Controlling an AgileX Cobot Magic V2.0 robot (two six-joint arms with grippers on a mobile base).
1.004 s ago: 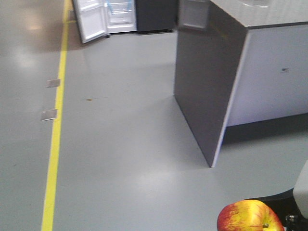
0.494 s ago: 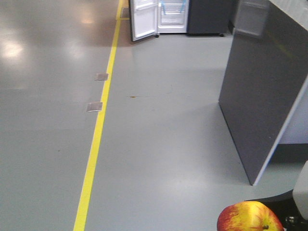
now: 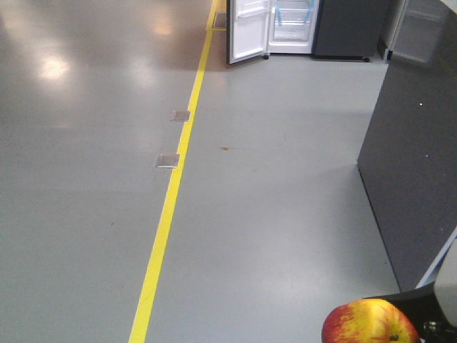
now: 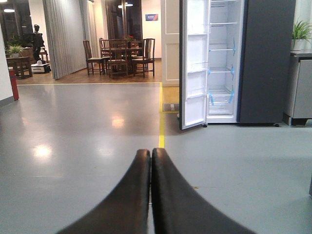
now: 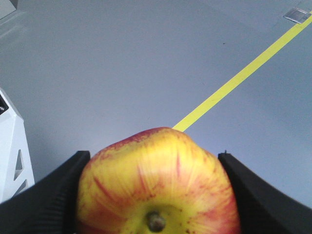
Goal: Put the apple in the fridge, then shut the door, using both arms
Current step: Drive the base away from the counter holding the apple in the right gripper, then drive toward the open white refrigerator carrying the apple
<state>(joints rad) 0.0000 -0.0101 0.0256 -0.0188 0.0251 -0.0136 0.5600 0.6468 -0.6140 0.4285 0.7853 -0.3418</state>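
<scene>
Apple [image 5: 157, 187] clamped in right tool [image 5: 153, 157] — left tool [image 4: 150, 155] points forward, fingers [image 4: 124, 197] pressed together.

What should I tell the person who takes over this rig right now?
Left gripper: shut, holding nothing, pointing towards the fridge.
Right gripper: shut on the apple.
The fridge stands far ahead, its door wide open.
Done: the apple is picked up.
Left to do: drive to the fridge, put the apple inside, close the door.
</scene>
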